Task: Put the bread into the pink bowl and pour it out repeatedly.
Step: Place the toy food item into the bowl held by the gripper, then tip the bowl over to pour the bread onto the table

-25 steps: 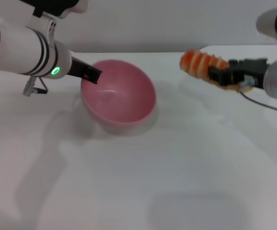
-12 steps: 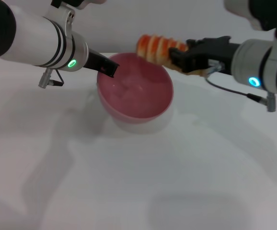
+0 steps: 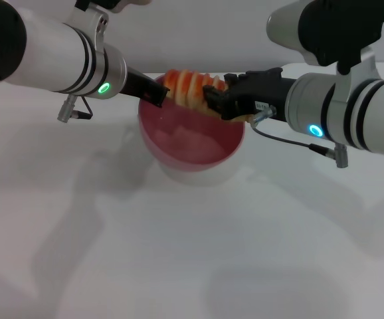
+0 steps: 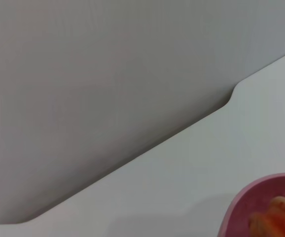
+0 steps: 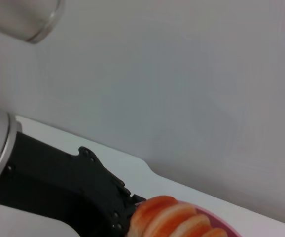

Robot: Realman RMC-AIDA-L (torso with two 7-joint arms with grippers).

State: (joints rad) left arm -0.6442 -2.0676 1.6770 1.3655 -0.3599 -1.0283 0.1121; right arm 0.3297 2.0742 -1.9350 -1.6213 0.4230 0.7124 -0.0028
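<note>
Right gripper (image 3: 213, 101) clamps the bread (image 3: 191, 88) over the pink bowl (image 3: 192, 143), whose rim the left gripper (image 3: 156, 95) seemingly pinches; releasing off-centre could tip it out.

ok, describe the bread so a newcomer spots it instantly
Find the pink bowl above the white table, its rim pinched by the left gripper. The bread is held over its far rim by the right gripper: the only orange-and-cream striped thing there.

Head camera looks forward and down over the white table (image 3: 179, 266), both arms in frame. Each wrist camera sits low and close, facing the far wall. All three share the pink bowl (image 3: 192, 143) and the bread (image 3: 189, 90).
</note>
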